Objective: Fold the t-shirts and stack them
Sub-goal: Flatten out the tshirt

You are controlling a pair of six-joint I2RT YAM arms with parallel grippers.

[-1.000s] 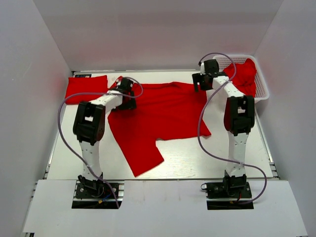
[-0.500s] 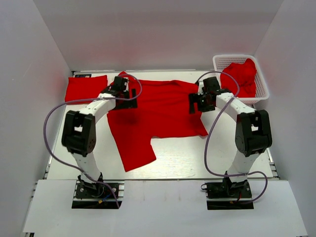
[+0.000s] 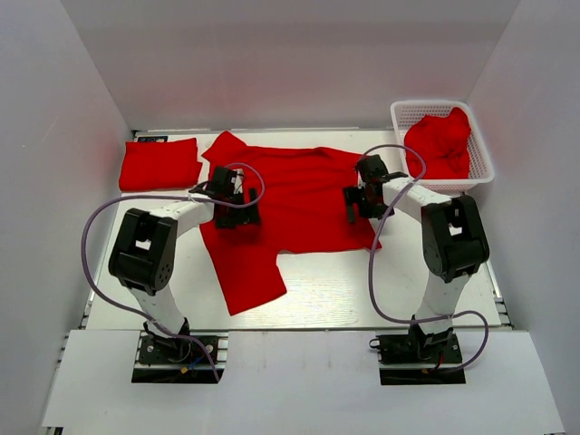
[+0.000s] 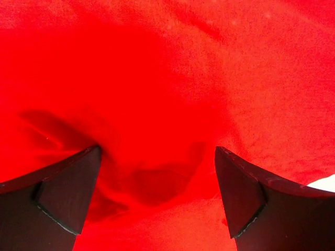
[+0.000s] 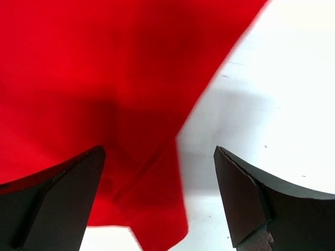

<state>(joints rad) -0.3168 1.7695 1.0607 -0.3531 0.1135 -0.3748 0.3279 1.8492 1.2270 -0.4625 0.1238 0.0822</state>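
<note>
Red t-shirt (image 3: 304, 195) spread flat on the desk (image 3: 362, 290). left hand (image 4: 157, 151) wide apart over its left side; right hand (image 5: 158, 150) wide apart over its right edge. Folded shirt (image 3: 160, 164) far left; crumpled shirt (image 3: 439, 145) in white basket (image 3: 405, 111).

No txt, nos., labels or brand marks legible in any view. The spread t-shirt (image 3: 299, 195) shows plain red fabric w/ no print, and the white basket (image 3: 435, 103) at far right shows no readable marking.
</note>
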